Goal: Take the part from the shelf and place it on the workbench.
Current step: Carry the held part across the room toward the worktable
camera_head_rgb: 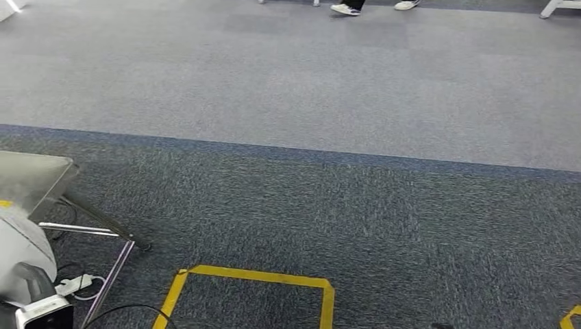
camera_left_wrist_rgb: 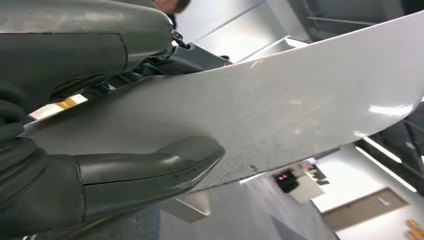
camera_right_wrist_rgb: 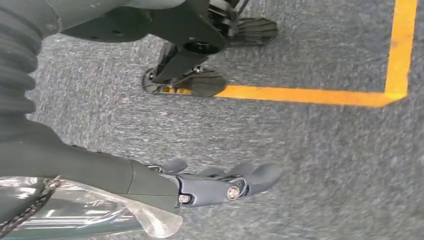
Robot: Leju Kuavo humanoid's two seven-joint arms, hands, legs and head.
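Left wrist view: my left hand (camera_left_wrist_rgb: 107, 117) grips the big white glossy curved panel part (camera_left_wrist_rgb: 300, 105), thumb under one face, dark fingers (camera_left_wrist_rgb: 195, 52) over the other, right at its edge. Looks stiff, thin, smooth, so prob. slippery and maybe light; a broad sheet held at one edge will lever, so a grip nearer mid-span seems safer. My right hand (camera_right_wrist_rgb: 210, 182) hangs empty over grey carpet (camera_right_wrist_rgb: 310, 160), fingers loosely extended, near the yellow floor tape (camera_right_wrist_rgb: 310, 94). Head view catches part's pale end (camera_head_rgb: 24, 250) beside a metal-legged table (camera_head_rgb: 34, 179), w/ someone's shoes (camera_head_rgb: 346, 9) far off. Workbench – can't say.
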